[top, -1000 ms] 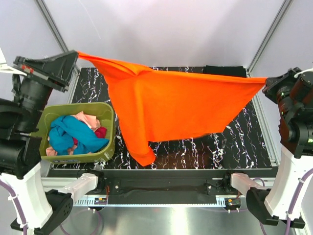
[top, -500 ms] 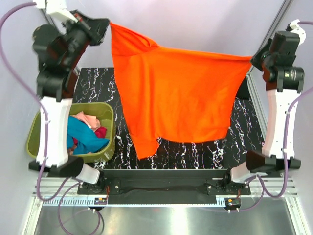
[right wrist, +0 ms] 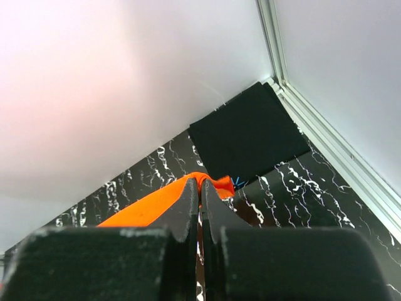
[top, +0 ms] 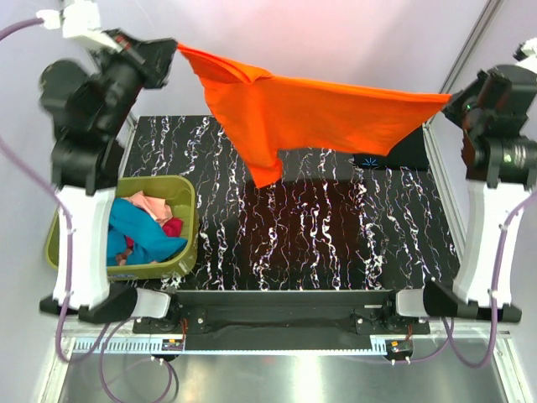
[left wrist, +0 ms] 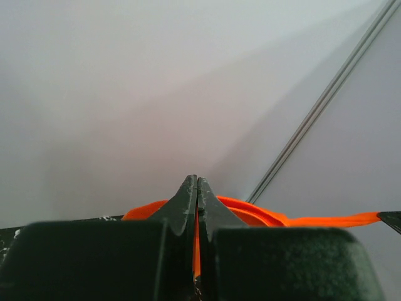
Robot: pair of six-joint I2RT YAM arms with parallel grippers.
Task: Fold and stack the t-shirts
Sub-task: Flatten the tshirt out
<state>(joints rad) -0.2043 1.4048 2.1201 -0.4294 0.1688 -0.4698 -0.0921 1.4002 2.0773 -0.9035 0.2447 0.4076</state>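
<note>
Top external: left hand (top: 174, 48) at ten o'clock and right hand (top: 450, 99) at two o'clock clench the orange t-shirt (top: 336, 117), stretched above the desk (top: 336, 243).

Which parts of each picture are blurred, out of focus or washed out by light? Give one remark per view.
Top view: the left arm is motion-blurred. Left wrist view: the left end effector is soft close to the lens, the orange shirt sharper. Right wrist view: the right end effector is blurry, the black shirt crisp.
</note>
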